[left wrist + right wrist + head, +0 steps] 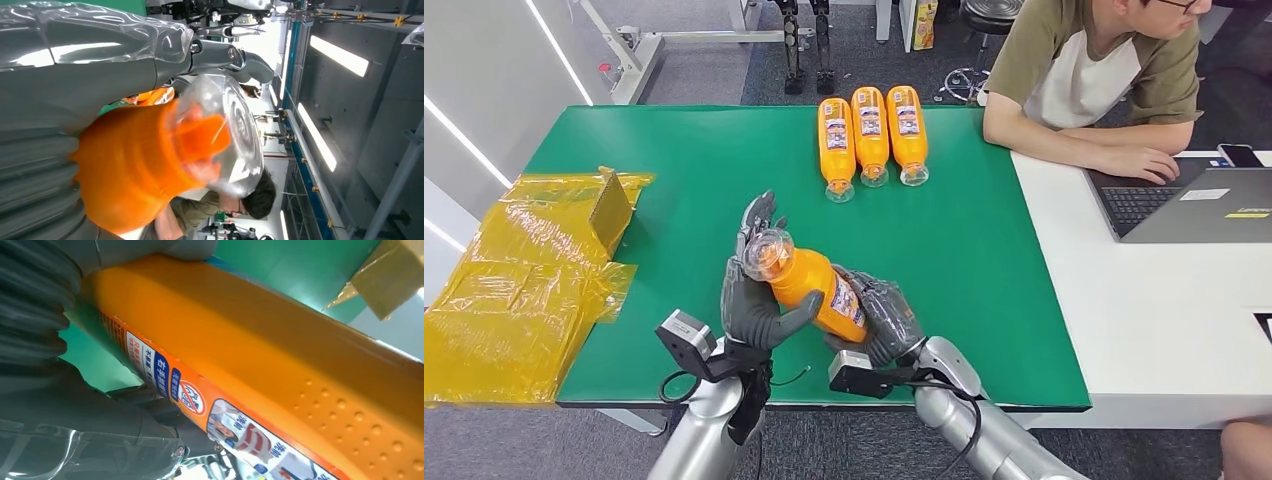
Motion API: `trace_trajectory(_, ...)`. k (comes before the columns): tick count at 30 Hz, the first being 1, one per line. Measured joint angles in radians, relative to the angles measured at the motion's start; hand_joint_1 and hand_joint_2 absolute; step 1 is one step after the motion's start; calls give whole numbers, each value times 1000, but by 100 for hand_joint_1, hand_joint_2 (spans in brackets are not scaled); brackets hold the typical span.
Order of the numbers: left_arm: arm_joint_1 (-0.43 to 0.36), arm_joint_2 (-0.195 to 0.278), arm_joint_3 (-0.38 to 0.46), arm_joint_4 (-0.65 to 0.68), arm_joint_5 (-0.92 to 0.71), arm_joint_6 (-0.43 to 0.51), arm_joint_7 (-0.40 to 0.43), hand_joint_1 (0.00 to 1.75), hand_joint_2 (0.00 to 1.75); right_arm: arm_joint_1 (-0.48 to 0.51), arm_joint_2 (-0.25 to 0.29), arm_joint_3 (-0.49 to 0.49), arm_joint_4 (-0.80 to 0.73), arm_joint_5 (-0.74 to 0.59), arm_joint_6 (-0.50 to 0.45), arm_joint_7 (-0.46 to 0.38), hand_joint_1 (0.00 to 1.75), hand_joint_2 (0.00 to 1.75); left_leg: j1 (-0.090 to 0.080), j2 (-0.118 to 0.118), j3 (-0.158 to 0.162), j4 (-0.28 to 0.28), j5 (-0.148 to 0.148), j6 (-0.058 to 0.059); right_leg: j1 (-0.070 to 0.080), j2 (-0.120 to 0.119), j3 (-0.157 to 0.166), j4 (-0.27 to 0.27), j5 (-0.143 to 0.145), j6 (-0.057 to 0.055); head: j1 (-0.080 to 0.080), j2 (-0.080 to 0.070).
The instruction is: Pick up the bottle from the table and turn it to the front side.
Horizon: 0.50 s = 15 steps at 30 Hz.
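Where the green table (674, 170) meets a white desk (1144, 320) on the robot's right, a person (1094, 70) in an olive and white shirt sits with one hand at an open laptop (1194, 205). Crumpled yellow plastic wrap (514, 270) with a piece of cardboard lies across the left end of the green surface. Three orange bottles (871, 135) lie side by side and touching at the far edge, labels up and clear caps pointing toward the robot.

Near the front edge, an orange bottle (809, 285) is held clear of the table, tilted, between both hands. Its clear domed cap (235, 135) points up and to the robot's left; its printed label (210, 415) faces the robot's right.

The left hand (754, 300) grips the neck end: its thumb wraps across the orange shoulder just below the cap, and its dark fingers rise behind the cap. The right hand (884, 320) cups the lower body of the bottle from underneath and from the right, fingers curled around it beside the label. The right wrist view shows a field of raised dots on the orange wall next to the label strip, with dark fingers (150, 405) pressing against the bottle.
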Motion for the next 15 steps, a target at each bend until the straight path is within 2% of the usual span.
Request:
trace_trajectory(12,-15,-4,8,52,6,-9,1,0,175,-1,-2,9,3,57,22,25,175,175,0,0,0,0,0,0,0,1,0,0,0,0,0,0)
trace_trajectory(13,-15,-4,8,56,4,-10,2,15,175,-1,-2,9,3,60,26,26,175,175,0,0,0,0,0,0,0,1,0,0,0,0,0,0)
trace_trajectory(15,-15,-4,8,62,1,-10,3,102,175,0,-2,9,3,68,31,31,175,175,0,0,0,0,0,0,0,1,0,0,0,0,0,0)
